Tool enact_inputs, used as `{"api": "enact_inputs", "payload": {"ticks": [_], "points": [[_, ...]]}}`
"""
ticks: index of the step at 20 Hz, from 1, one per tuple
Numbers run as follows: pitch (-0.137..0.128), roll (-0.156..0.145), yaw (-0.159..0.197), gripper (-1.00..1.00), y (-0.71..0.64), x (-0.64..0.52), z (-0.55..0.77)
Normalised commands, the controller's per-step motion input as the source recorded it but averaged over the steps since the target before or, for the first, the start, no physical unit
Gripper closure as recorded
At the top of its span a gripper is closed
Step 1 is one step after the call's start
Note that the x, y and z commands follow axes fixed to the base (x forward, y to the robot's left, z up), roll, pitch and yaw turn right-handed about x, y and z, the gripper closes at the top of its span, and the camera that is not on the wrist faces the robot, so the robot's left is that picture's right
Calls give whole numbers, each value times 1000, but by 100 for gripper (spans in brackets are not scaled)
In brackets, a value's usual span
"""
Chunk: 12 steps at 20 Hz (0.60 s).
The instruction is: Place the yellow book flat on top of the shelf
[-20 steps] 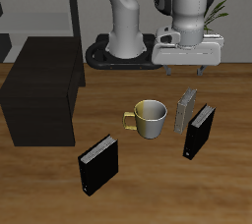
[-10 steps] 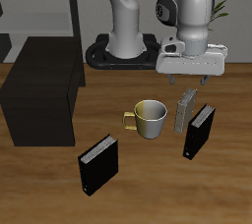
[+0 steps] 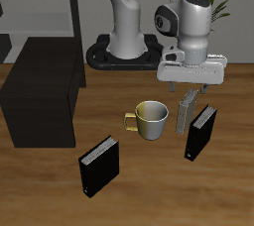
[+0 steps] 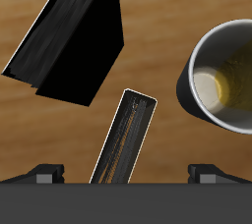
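Note:
The yellow book (image 3: 185, 116) stands upright on its edge between the mug and a black book, showing its greyish pages. In the wrist view the yellow book (image 4: 125, 138) shows as a narrow spine directly below the gripper. My gripper (image 3: 189, 95) hangs just above the book's top edge, open and empty, and its fingertips (image 4: 44, 174) stand wide apart on either side of the book. The shelf (image 3: 40, 99) is a large matte black box far across the table from the gripper, its top bare.
A metal mug (image 3: 151, 119) stands beside the yellow book and shows in the wrist view (image 4: 221, 76). One black book (image 3: 201, 133) stands just on its other side, also in the wrist view (image 4: 79, 36). Another black book (image 3: 98, 167) stands near the front edge. A grey rack (image 3: 40, 7) is at the back.
The gripper has moved down and slightly toward the table's front, now just over the yellow book. Nothing on the table has moved.

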Motion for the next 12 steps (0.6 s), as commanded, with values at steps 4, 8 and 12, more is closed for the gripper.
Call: {"api": "enact_inputs", "payload": {"ticks": [4,8,12], "points": [[40,9,-26,-100,125,-21,-331],[15,-8,-26,-100,5,3,-177],[10,6,-5,-100,5,51,-168]]}}
